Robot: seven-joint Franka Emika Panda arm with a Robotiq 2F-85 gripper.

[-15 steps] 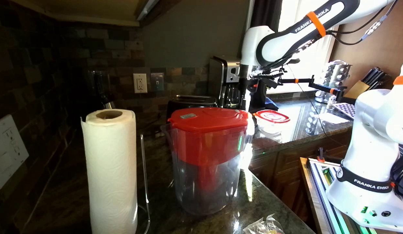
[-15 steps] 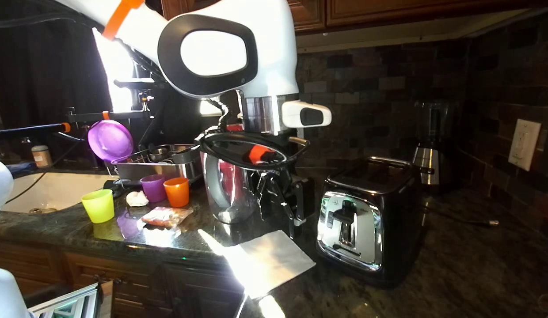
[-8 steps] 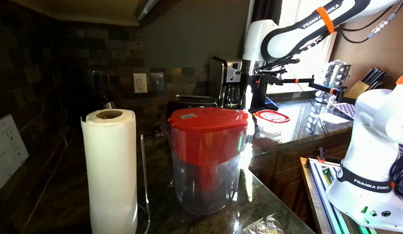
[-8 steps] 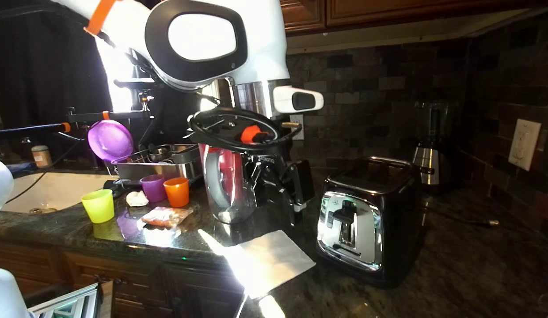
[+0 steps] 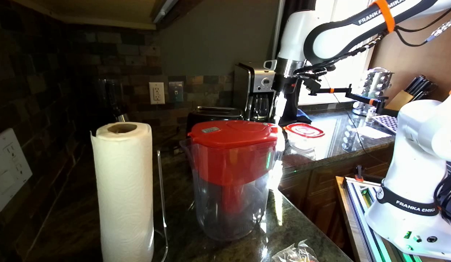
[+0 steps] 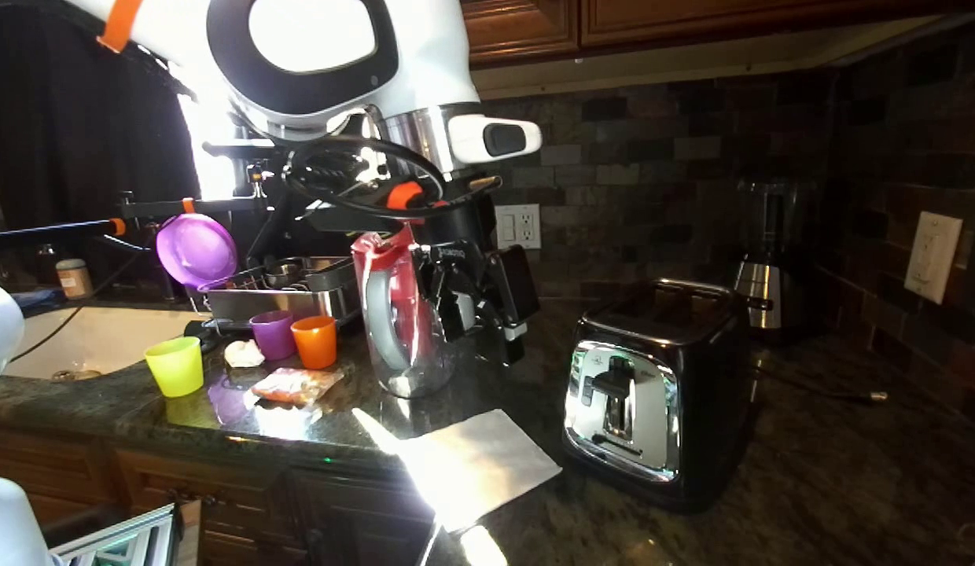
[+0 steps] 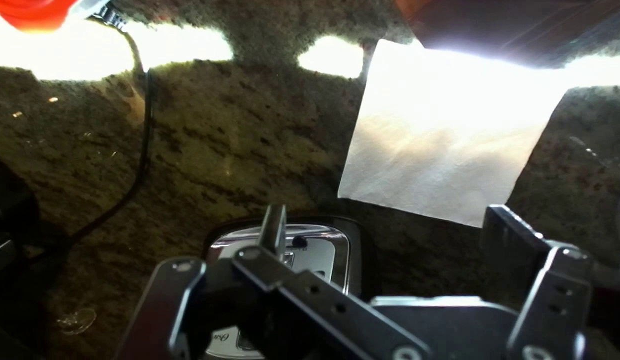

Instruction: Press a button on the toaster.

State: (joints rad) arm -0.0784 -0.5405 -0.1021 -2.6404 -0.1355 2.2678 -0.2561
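The black toaster (image 6: 668,338) stands on the counter with a chrome front panel. Its black lever (image 6: 616,383) sits in the upper part of that panel. In an exterior view, only the toaster's top (image 5: 216,112) shows behind the pitcher. My gripper (image 6: 487,334) is left of the toaster and apart from it, tilted, at about the height of the toaster's top. In the wrist view, the gripper (image 7: 385,220) is open with nothing between its fingers. The left finger covers part of the toaster front (image 7: 317,250), where a dark knob (image 7: 300,241) shows.
A red-lidded pitcher (image 5: 232,163) shows in both exterior views, in front of the gripper (image 6: 397,314) in the one with the paper towels. A white sheet (image 6: 483,464) lies left of the toaster. A paper towel roll (image 5: 123,193), coffee maker (image 5: 254,87), blender (image 6: 763,291), and several cups (image 6: 174,367) also stand on the counter.
The arm and gripper have moved up and to the left, farther from the toaster, in the view facing its front; the arm shifts right in the view with the paper towels. The toaster has not moved.
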